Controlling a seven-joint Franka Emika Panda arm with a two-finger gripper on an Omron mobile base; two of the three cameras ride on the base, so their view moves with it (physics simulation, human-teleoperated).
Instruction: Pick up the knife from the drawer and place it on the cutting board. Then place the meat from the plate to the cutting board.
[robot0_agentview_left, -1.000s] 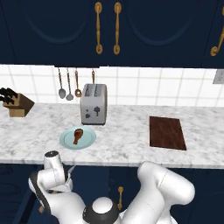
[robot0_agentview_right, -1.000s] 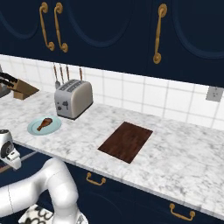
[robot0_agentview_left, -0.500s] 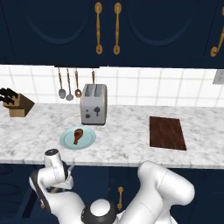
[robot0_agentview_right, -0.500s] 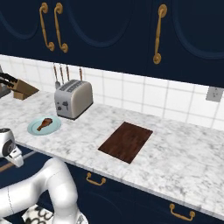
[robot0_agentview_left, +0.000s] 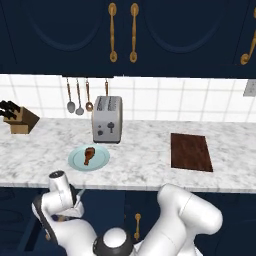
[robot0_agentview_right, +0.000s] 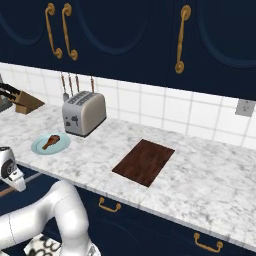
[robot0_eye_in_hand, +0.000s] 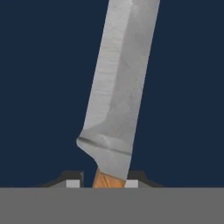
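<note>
My gripper (robot0_eye_in_hand: 104, 183) is open around the knife's handle, not yet closed on it: in the hand view the two finger tips (robot0_eye_in_hand: 73, 183) stand on either side of the tan handle at the bottom centre, with a clear gap at the left one, and the grey blade runs from there up to the top of the frame, leaning slightly right, over the flat navy floor of the drawer (robot0_eye_in_hand: 39, 87). In the left base view my hand sits at the lower left, below the counter's (robot0_agentview_left: 140, 167) front edge. Against the frames of a second ago, hand and arm stand in the same low place and nothing on the counter has shifted. The meat (robot0_agentview_left: 89, 154) lies on the plate (robot0_agentview_left: 77, 161) at left of centre, near the counter's front edge, just in front of the toaster (robot0_agentview_left: 107, 119). The cutting board (robot0_agentview_left: 190, 151) lies bare at right of centre, well apart from the plate, with open marble between them and to its right. The knife block (robot0_agentview_left: 20, 121) stands at the far left edge against the tiled wall.
</note>
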